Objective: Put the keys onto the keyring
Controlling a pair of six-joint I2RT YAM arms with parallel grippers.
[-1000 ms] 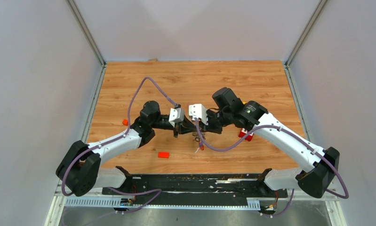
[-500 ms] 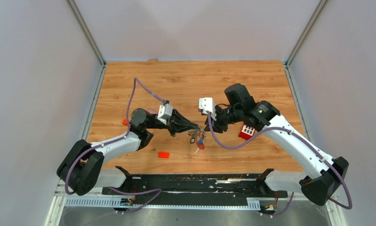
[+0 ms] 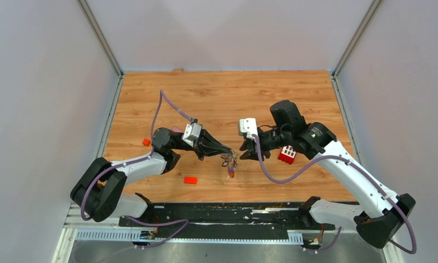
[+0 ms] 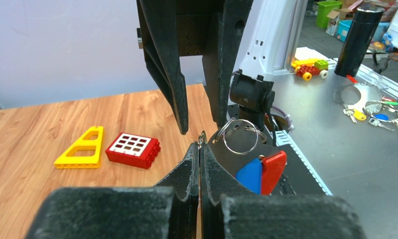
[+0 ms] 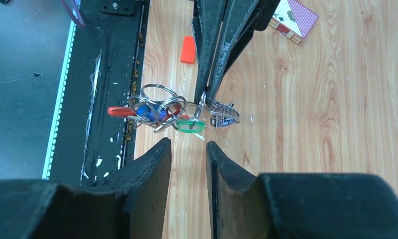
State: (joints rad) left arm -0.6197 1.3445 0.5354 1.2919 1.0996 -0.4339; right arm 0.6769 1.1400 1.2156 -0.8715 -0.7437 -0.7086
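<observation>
The keyring (image 3: 230,162) is a bunch of metal rings (image 5: 154,107) hanging above the table with keys on it. Their tags are green (image 5: 191,125), blue (image 4: 249,175) and red (image 4: 272,169). A grey chain-like strip (image 5: 224,108) hangs off the bunch too. My left gripper (image 4: 200,148) is shut on a thin ring at the top of the bunch. Just right of the bunch, my right gripper (image 5: 188,145) stands open and empty, fingertips a short way from the green tag. It faces the left gripper (image 3: 229,153).
A red studded brick (image 4: 133,149) and a yellow triangular piece (image 4: 82,148) lie on the wood beside the right arm. Small orange blocks lie at the left (image 3: 146,142) and front (image 3: 190,179). A card box (image 5: 296,17) lies near the left arm. The black base rail (image 3: 227,211) runs along the near edge.
My right gripper has opened and risen a little. The left gripper still holds the bunch and has risen a little.
</observation>
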